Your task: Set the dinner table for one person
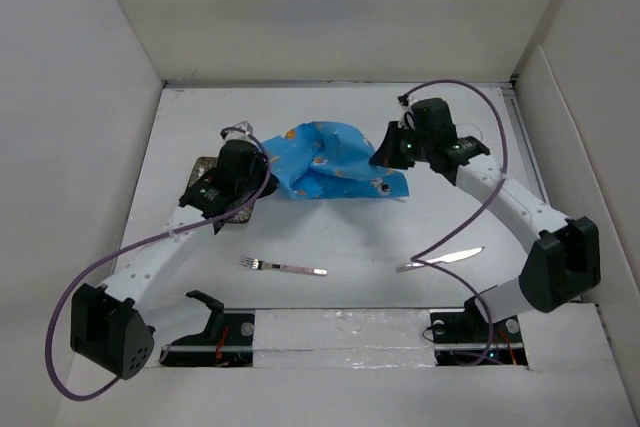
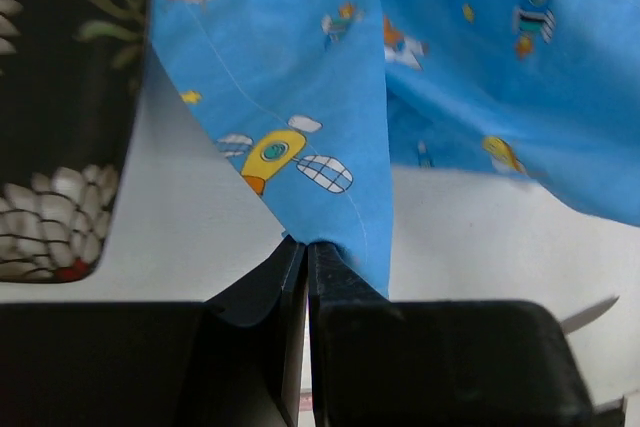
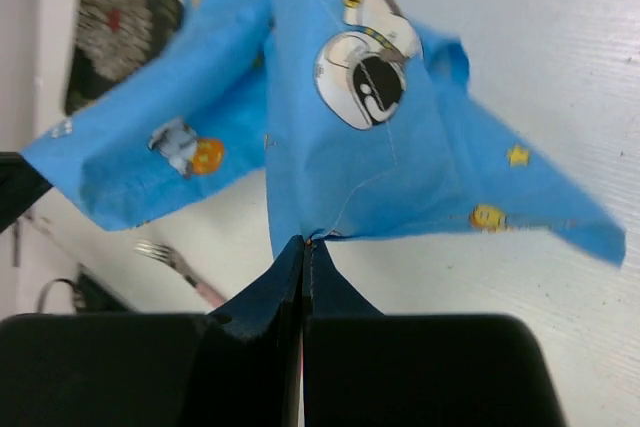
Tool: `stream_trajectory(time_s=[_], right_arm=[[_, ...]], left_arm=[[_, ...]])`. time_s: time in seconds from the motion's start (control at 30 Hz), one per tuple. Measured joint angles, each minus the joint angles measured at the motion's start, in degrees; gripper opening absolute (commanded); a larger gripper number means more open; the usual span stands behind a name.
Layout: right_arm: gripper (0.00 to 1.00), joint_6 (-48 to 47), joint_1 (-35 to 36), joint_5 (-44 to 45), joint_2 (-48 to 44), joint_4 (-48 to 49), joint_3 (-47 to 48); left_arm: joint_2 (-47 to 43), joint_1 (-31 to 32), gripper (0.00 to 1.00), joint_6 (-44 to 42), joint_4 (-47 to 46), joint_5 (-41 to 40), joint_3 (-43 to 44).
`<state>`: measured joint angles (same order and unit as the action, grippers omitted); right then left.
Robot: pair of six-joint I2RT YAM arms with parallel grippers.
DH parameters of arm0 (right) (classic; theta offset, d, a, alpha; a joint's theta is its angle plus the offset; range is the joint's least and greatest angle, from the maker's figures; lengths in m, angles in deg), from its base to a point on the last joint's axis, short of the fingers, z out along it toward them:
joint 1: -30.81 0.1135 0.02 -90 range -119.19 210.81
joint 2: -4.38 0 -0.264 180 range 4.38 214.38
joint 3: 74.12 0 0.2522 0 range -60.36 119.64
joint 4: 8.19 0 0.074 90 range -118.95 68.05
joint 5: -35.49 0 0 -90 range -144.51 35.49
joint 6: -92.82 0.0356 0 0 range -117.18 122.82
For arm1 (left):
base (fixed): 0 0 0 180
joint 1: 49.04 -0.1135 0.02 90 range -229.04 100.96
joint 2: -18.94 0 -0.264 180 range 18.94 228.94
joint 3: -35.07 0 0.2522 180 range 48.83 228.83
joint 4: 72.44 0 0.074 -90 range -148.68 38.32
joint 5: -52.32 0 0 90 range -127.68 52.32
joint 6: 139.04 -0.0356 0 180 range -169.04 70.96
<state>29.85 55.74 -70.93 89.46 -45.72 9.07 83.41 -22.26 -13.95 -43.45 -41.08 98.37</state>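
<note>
A crumpled blue cartoon-printed placemat [image 1: 330, 162] is held up over the middle back of the white dinner table [image 1: 350, 237]. My left gripper [image 1: 264, 169] is at the cloth's left edge. In the left wrist view it [image 2: 305, 244] is shut on a fold of the placemat [image 2: 300, 67], which rises from the jaws. My right gripper [image 1: 384, 153] is at the cloth's right edge. The right wrist view shows it [image 3: 303, 240] shut on the hem of the placemat [image 3: 370, 147], lifted high off the table.
A dark flower-patterned plate [image 1: 207, 166] sits under my left wrist, left of the cloth [image 2: 60, 117] [image 3: 115, 32]. A fork [image 1: 283, 267] and a knife [image 1: 440, 260] lie near the front of the table. White walls enclose the table.
</note>
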Motion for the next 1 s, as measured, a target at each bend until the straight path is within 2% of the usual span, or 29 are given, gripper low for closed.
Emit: stream_trajectory(time_s=[0.23,0.33,0.43,0.5,0.53,0.57,0.63,0.7,0.77,0.8,0.83,0.87,0.9,1.0], right_arm=[[0.0,2.97,-3.41,-0.81,-6.82,-2.73,6.29],[0.0,4.24,-8.61,-1.88,-3.82,-0.66,7.02],[0.01,5.05,-12.96,-1.03,3.13,0.28,7.06],[0.16,5.38,-14.6,0.79,8.37,-0.31,7.08],[0.38,5.51,-15.02,1.99,10.4,-1.07,7.08],[0.49,5.73,-15.3,3.23,11.76,-1.73,6.82],[0.59,5.64,-15.67,5.44,11.45,-1.75,4.59],[0.62,5.53,-15.93,7.98,7.78,-2.1,0.76],[0.58,5.51,-16.17,10.62,1.79,-2.45,-3.82],[0.49,5.49,-16.35,11.96,-1.4,-2.67,-5.97],[0.19,5.42,-16.46,13.35,-4.39,-2.34,-8.24],[0.07,5.35,-16.79,14.47,-7.1,-1.92,-10.67],[0.0,5.68,-17.16,15.21,-9.14,-1.92,-13.0],[0.0,6.51,-18.69,15.98,-10.67,-2.16,-19.85]], left_arm=[[-6.99,-1.36,0.0,-2.71,4.76,-5.35,8.44],[-7.67,-1.38,0.0,-3.13,4.44,-5.79,9.44],[-7.67,-1.38,0.0,-3.08,4.72,-5.29,8.04],[-7.76,-1.38,0.0,-3.02,5.05,-4.7,6.29],[-7.78,-1.38,0.0,-2.93,5.46,-4.44,5.62],[-7.87,-1.38,0.0,-2.84,5.79,-4.2,4.9],[-8.37,-1.38,0.0,-2.62,6.12,-3.87,3.58],[-9.51,-1.38,0.0,-2.23,6.27,-3.3,2.54],[-10.99,-1.38,0.0,-1.84,6.25,-2.64,1.73],[-11.58,-1.38,0.0,-1.64,6.21,-2.43,1.42],[-12.04,-1.38,0.0,-1.53,6.05,-2.12,1.11],[-12.37,-1.38,0.0,-1.44,5.81,-1.77,0.76],[-12.52,-1.38,0.0,-1.4,5.68,-1.49,0.5],[-12.48,-1.38,0.0,-1.42,5.4,-0.74,-0.39]])
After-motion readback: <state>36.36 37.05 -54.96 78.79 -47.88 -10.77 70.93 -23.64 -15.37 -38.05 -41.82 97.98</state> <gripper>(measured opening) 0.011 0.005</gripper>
